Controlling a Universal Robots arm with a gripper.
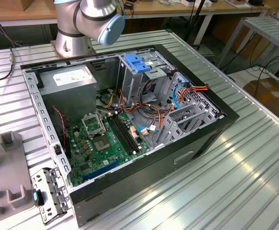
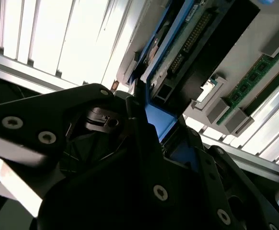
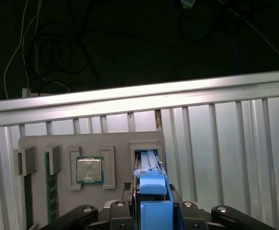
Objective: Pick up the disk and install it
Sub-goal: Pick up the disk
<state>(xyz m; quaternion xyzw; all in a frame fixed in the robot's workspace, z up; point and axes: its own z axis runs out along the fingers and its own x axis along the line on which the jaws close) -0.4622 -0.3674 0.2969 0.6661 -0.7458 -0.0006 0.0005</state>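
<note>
Disk (image 3: 151,179) stands on its edge in a slot of a grey tray (image 3: 115,139) in the first wrist view, blue rail uppermost. The gripper (image 3: 154,197) is clamped on that rail, a dark finger against each side. In the same tray a square processor chip (image 3: 89,170) lies flat in its own recess, and a green memory stick (image 3: 52,187) sits near the tray's left edge. The tray rests on a ribbed metal table (image 3: 216,134).

In the second wrist view the gripper (image 2: 156,125) pinches a blue tab of the disk (image 2: 192,43), whose green circuit board and connector face the camera. Memory sticks (image 2: 259,76) lie beside it.

In the exterior view an open computer case (image 1: 202,139) lies on the table (image 1: 226,182), its motherboard (image 1: 106,143) exposed. A pale blue bracket (image 1: 137,62) sits at the drive bay. The arm (image 1: 89,19) rises behind the case. A grey tray (image 1: 10,163) lies at the exterior view's left.
</note>
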